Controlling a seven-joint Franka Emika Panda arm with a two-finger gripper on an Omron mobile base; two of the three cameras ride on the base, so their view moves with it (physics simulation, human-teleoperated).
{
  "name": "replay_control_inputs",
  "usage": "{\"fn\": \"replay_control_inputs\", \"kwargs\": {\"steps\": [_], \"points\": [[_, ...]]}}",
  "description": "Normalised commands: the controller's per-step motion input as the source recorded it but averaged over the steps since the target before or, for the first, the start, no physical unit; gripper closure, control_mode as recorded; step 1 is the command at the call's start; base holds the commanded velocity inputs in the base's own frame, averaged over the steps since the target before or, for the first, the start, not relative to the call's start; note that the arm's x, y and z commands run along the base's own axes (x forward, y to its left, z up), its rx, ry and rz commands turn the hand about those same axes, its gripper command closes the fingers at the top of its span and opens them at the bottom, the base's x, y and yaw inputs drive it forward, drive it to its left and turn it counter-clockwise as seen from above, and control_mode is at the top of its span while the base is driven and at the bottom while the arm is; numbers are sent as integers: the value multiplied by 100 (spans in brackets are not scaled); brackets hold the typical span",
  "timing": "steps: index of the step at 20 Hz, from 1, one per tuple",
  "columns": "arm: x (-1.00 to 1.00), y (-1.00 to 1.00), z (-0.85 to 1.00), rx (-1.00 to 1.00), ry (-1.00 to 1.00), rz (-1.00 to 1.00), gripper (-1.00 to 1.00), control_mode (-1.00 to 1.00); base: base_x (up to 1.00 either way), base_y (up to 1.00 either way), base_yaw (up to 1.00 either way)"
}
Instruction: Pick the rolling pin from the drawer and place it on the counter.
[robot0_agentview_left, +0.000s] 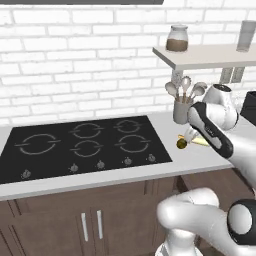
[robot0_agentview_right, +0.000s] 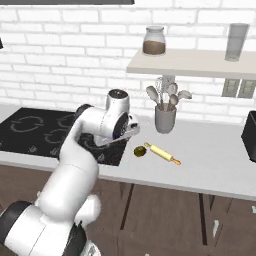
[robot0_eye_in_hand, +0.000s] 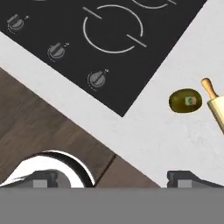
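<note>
rolling pin (robot0_agentview_right: 162, 152) on counter (robot0_agentview_right: 220, 165), partly arm-hidden; fingers (robot0_eye_in_hand: 186, 177) spread, empty.

our white panda arm bent at its elbow, forearm reaching forward and slightly down. our dark two-finger gripper (robot0_eye_in_hand: 112, 178) pointed downward, fingertips (robot0_eye_in_hand: 43, 178) spread wide apart, holding nothing.

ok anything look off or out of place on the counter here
Nothing spilled or damaged. The rolling pin lies flat and diagonal on the counter, with a small olive-brown ball loose beside one handle peg, near the cooktop.
</note>
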Motion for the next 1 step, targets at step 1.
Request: {"fn": "replay_control_inputs", "kwargs": {"steps": [1], "points": [[-18,87,-28,-17,-15,-5,-100,-100,0,0,0]]}}
